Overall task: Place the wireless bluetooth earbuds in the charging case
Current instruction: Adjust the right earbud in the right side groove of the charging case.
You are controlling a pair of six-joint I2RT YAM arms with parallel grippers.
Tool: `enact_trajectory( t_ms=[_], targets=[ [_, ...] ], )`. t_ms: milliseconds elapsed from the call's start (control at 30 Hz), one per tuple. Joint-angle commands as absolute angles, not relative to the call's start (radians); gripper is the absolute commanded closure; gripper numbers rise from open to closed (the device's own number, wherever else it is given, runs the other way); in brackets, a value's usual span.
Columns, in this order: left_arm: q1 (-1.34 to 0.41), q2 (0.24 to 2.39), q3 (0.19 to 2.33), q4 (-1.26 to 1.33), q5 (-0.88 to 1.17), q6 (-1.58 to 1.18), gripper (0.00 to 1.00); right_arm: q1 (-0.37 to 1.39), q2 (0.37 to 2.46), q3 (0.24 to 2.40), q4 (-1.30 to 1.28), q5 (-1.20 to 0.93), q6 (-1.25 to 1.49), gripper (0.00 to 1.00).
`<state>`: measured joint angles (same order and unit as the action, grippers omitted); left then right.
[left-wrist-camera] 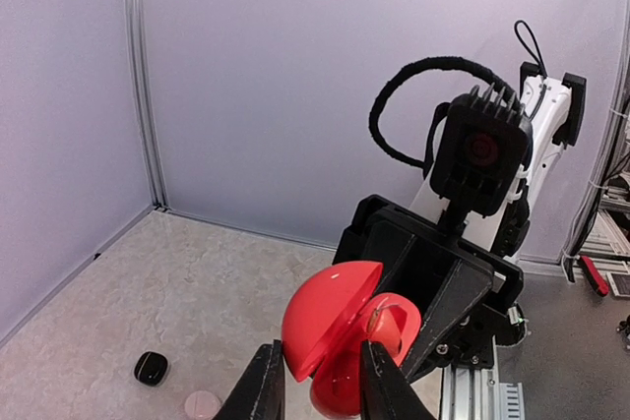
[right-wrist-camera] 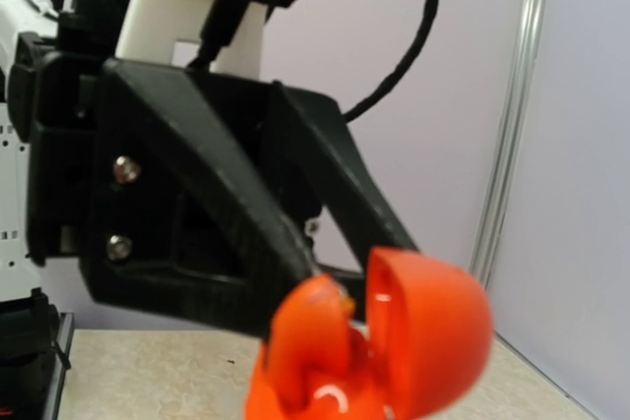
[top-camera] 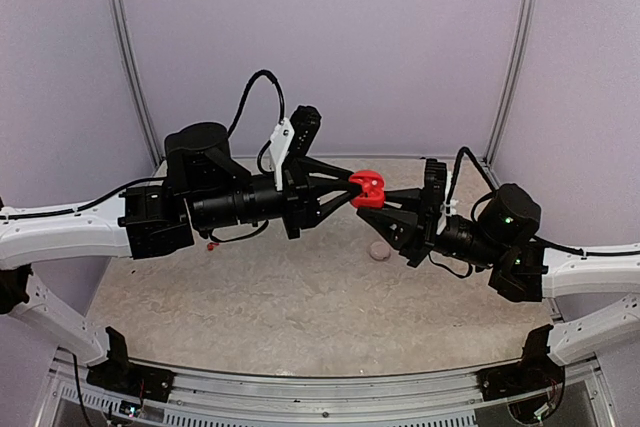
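The right claw [top-camera: 385, 197] is partly closed on the base of a glossy red-orange clamshell charging case [top-camera: 366, 189]. It holds the case in the air above the middle of the speckled beige bench [top-camera: 300, 317], with the domed lid swung open toward the left arm. Lifting it there probably steadies the shell and presents its cavity, so the other arm can work on it from the opposite side.

The left claw [left-wrist-camera: 321, 386] has its jaws narrowly apart, one finger on each side of the lower part of the open shell. They look to be touching it or nearly so, and I cannot tell whether they actually press on it.

A curved red-orange piece sits inside the open case and may be a seated earbud, though it is too small to be sure. A tiny red speck [top-camera: 210, 244] on the bench toward its left edge, under the left arm, may be another earbud.

A pale pink round case [top-camera: 379, 250] lies right of the bench's middle, below the held case. A small black case [left-wrist-camera: 151, 368] rests on the bench near it.
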<state>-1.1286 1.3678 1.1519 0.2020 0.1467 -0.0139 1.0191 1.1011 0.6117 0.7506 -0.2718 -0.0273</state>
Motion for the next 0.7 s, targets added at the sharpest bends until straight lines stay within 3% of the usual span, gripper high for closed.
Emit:
enact_trajectory(
  t_ms=[0, 433, 667],
  targets=[
    [-1.123, 1.367, 1.167, 0.204, 0.165, -0.003, 0.73, 1.025, 1.092, 0.635, 0.772, -0.301, -0.014, 0.98],
    [-1.122, 1.397, 1.215, 0.136, 0.162, 0.026, 0.72, 1.024, 1.092, 0.634, 0.775, -0.328, -0.008, 0.99],
    [-1.124, 1.402, 1.238, 0.086, 0.165, 0.061, 0.63, 1.024, 1.087, 0.628, 0.782, -0.322, -0.003, 0.99]
  ],
)
